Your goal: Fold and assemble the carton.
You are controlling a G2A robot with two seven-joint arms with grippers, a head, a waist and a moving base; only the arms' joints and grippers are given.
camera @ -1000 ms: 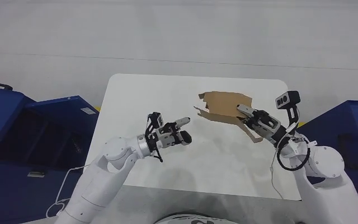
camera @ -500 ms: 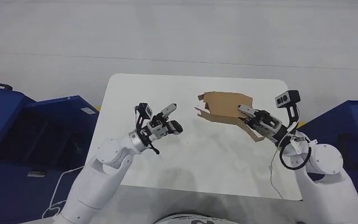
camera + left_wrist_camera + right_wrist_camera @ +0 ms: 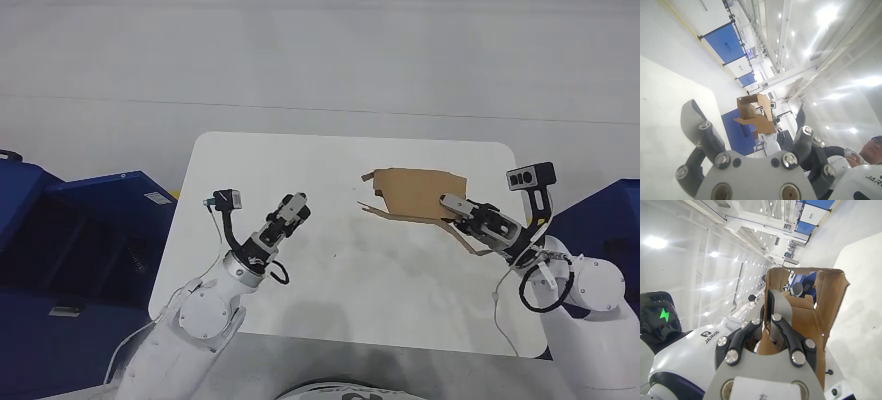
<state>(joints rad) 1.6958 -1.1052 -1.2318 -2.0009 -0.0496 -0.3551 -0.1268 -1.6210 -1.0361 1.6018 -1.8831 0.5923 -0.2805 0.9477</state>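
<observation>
Now your right claw (image 3: pixel 452 206) grips the brown carton (image 3: pixel 415 190) by one panel, at the right side of the worktop (image 3: pixel 300 160). Your left claw (image 3: pixel 295 205) stands wide open, well apart from it.

A white surface (image 3: pixel 300 170) with rounded corners sits centre. Pale floor (image 3: pixel 320 60) lies toward 12 o'clock, a blue container (image 3: pixel 90 230) at 9 o'clock and a second blue container (image 3: pixel 612 212) at 3 o'clock.
</observation>
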